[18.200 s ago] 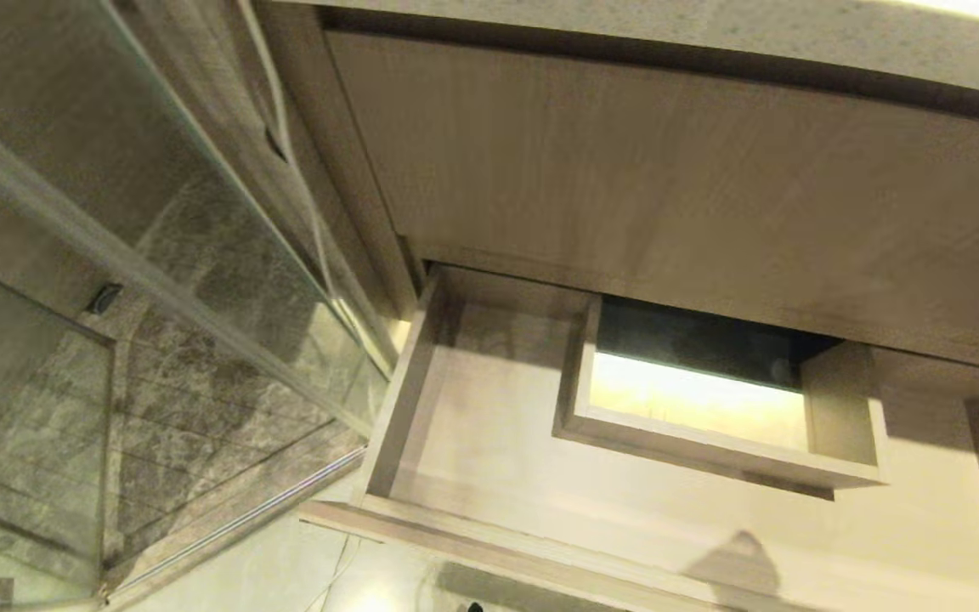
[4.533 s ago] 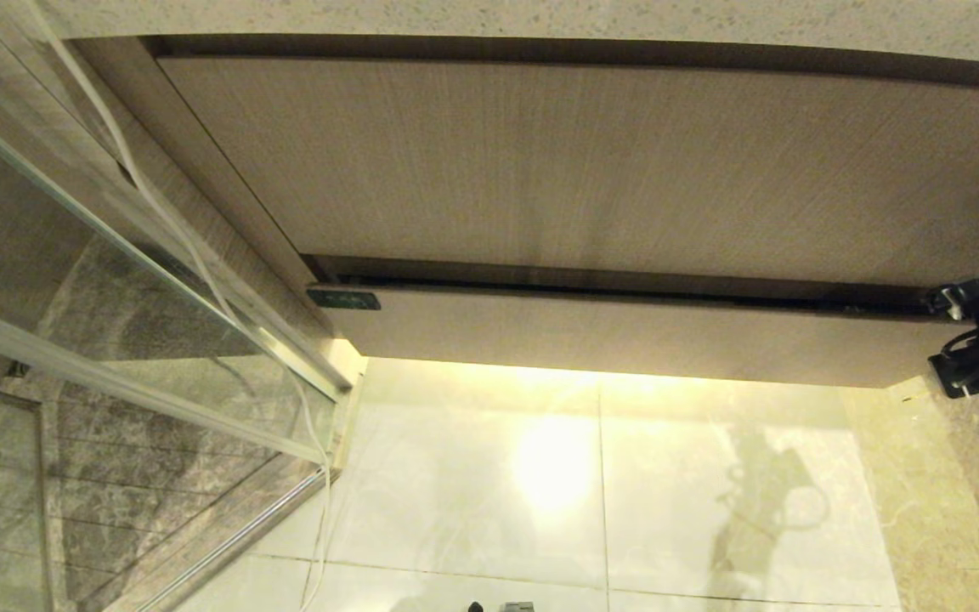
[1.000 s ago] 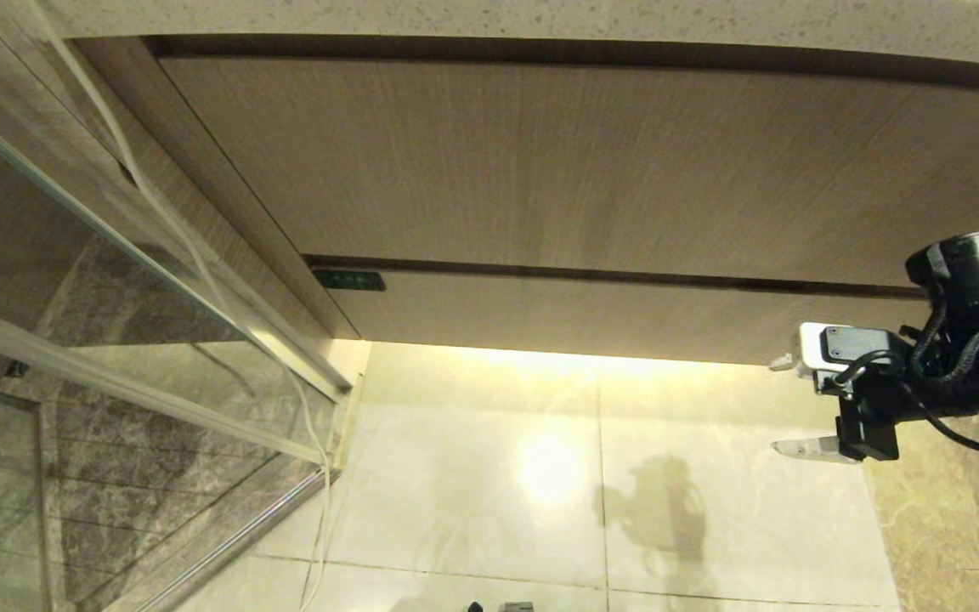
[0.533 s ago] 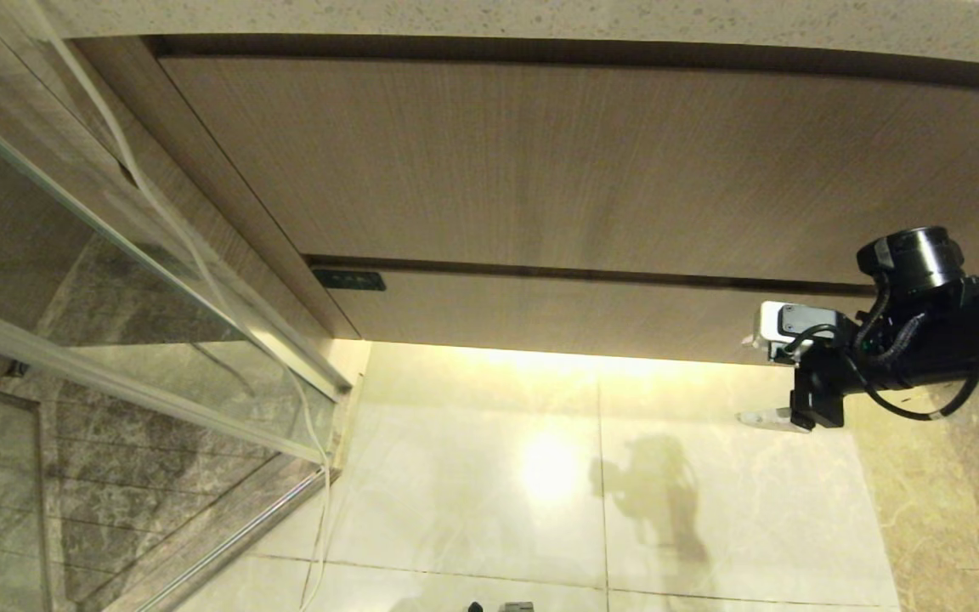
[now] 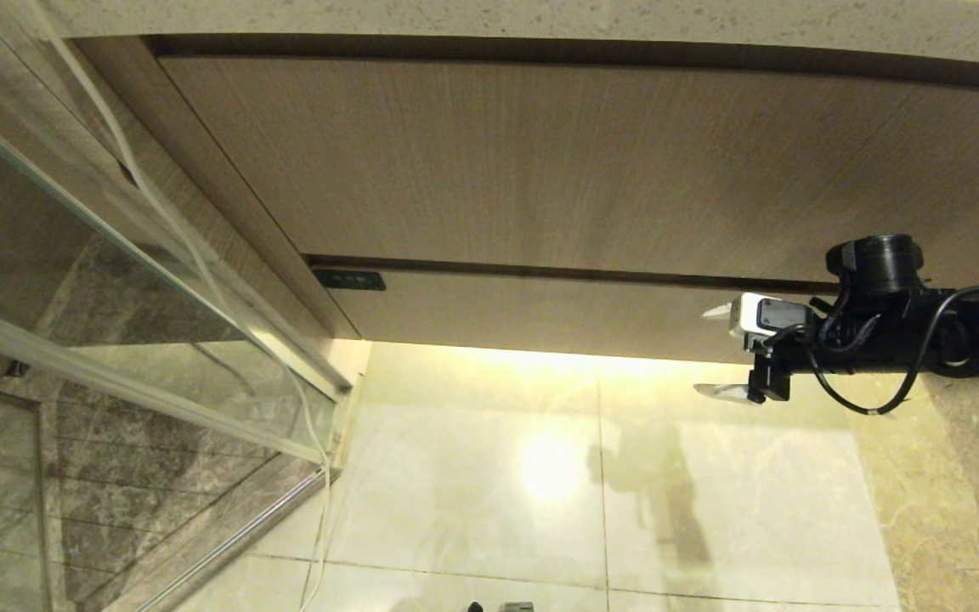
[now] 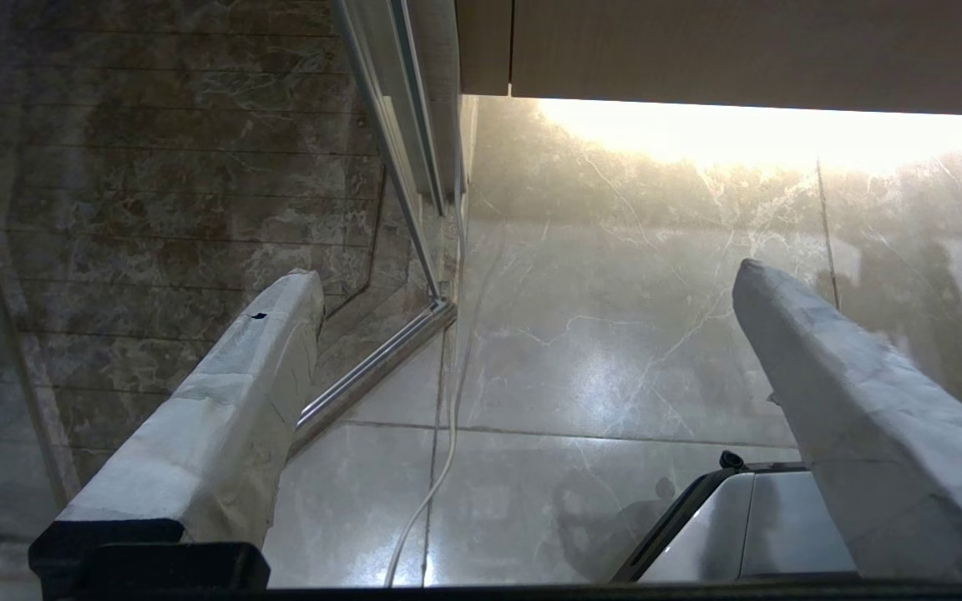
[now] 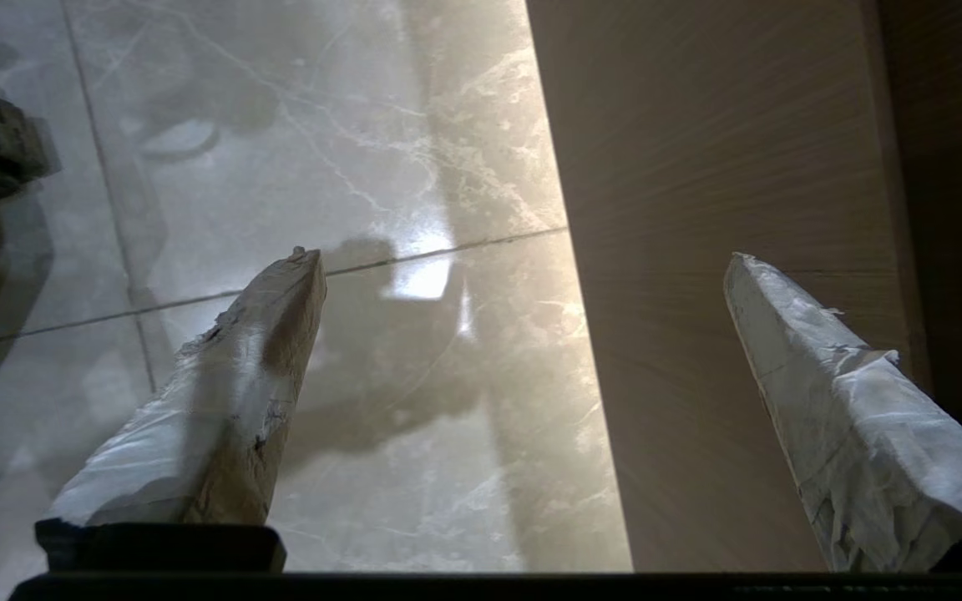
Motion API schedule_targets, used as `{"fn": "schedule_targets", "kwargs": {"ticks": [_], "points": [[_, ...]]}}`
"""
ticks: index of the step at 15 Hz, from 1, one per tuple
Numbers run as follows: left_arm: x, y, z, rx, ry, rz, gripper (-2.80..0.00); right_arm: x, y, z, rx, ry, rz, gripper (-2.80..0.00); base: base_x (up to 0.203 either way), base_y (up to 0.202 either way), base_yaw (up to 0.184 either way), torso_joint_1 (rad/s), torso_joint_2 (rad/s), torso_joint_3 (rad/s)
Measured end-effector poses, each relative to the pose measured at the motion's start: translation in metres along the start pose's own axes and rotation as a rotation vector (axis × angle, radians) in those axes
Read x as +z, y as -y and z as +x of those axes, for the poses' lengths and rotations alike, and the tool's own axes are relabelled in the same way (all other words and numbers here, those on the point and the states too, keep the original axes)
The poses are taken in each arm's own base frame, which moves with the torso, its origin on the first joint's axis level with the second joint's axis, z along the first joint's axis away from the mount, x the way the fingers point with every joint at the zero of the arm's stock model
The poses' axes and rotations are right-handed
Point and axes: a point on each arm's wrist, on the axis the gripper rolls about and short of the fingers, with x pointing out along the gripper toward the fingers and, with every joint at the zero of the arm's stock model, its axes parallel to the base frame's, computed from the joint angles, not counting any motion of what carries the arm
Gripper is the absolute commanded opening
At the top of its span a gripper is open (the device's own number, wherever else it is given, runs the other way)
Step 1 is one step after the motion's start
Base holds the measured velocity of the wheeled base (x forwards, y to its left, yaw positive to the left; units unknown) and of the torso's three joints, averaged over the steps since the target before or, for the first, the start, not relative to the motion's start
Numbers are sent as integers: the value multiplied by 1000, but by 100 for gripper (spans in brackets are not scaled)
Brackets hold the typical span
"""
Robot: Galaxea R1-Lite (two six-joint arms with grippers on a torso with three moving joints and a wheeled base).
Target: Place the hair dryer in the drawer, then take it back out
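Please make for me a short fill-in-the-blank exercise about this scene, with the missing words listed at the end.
1. The narrow wood-grain drawer under the tall panel is fully ____.
2. The right gripper, beside the drawer front, has its jaws ____.
3. The left gripper hangs open above the glossy marble ____.
4. The white hair dryer is ____ in every view.

Missing words: closed; open; floor; absent

Wood grain, marble and black metal in my view.
I see the tan wood-grain drawer (image 5: 557, 316) with a small black mark, glossy cream veined floor tiles (image 5: 540, 493) below it, and my black arm's white-wrapped right gripper (image 5: 715, 350).
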Motion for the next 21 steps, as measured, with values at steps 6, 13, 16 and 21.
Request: {"fn": "schedule_targets", "kwargs": {"ticks": [6,13,16,21], "points": [[0,0,0,0,0,0,0,1,4,-2,-7,33,-39,0,0,0,0,0,0,0],[0,0,0,0,0,0,0,6,9,-5,-48,40,-154,0,0,0,0,0,0,0],[0,0,0,0,0,0,0,6,8,-5,-49,39,-168,0,0,0,0,0,0,0],[0,0,0,0,0,0,0,8,9,-2,-64,-6,-208,0,0,0,0,0,0,0]]}}
